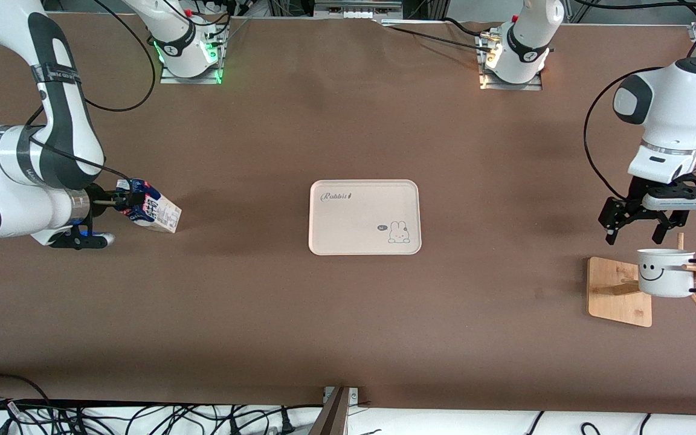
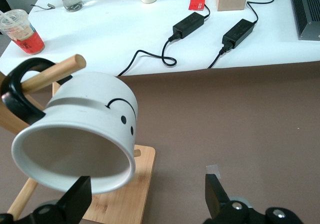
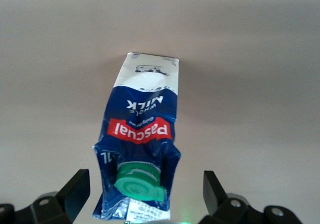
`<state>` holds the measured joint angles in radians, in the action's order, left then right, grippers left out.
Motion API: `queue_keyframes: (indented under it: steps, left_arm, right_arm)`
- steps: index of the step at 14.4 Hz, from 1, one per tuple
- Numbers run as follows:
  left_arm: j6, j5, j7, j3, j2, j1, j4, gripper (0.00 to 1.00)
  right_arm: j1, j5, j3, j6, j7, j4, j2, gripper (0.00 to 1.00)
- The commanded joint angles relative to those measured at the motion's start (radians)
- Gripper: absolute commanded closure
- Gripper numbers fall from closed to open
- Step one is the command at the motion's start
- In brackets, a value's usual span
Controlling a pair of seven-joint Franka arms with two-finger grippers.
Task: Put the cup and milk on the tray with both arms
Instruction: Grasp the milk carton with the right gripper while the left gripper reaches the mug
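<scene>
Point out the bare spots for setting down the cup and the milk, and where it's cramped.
The tray is bare apart from its print. Bare table lies between it and the milk, and between it and the wooden rack. Crowded: the rack, where the cup hangs under the open left gripper; the open right gripper flanks the milk.

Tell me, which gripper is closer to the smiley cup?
Left. The left gripper hovers open just above the cup on its wooden rack. The right gripper is at the milk, toward the right arm's end.

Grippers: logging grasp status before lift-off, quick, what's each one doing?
Left gripper: open, holding nothing, above the smiley mug.
Right gripper: open, fingers either side of the milk carton, not gripping it.
</scene>
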<state>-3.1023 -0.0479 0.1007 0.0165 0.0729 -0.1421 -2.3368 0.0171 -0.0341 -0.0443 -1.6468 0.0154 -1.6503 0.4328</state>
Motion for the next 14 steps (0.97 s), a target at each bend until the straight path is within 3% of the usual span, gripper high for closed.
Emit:
queue_keyframes:
  steps: [1,10,14]
  left_arm:
    - [-0.002,-0.023,-0.006,-0.001,0.050,0.006,0.047,0.00]
    - [-0.062,-0.027,-0.003,-0.001,0.137,0.006,0.105,0.01]
    - [-0.062,-0.044,0.027,-0.020,0.153,0.006,0.117,0.57]
  right_arm:
    - [-0.016,-0.027,0.001,-0.037,0.011,-0.023,-0.014,0.00]
    - [-0.011,-0.030,0.003,-0.038,0.002,-0.032,0.004,0.00]
    - [-0.011,-0.029,0.004,-0.034,0.009,-0.031,0.001,0.41]
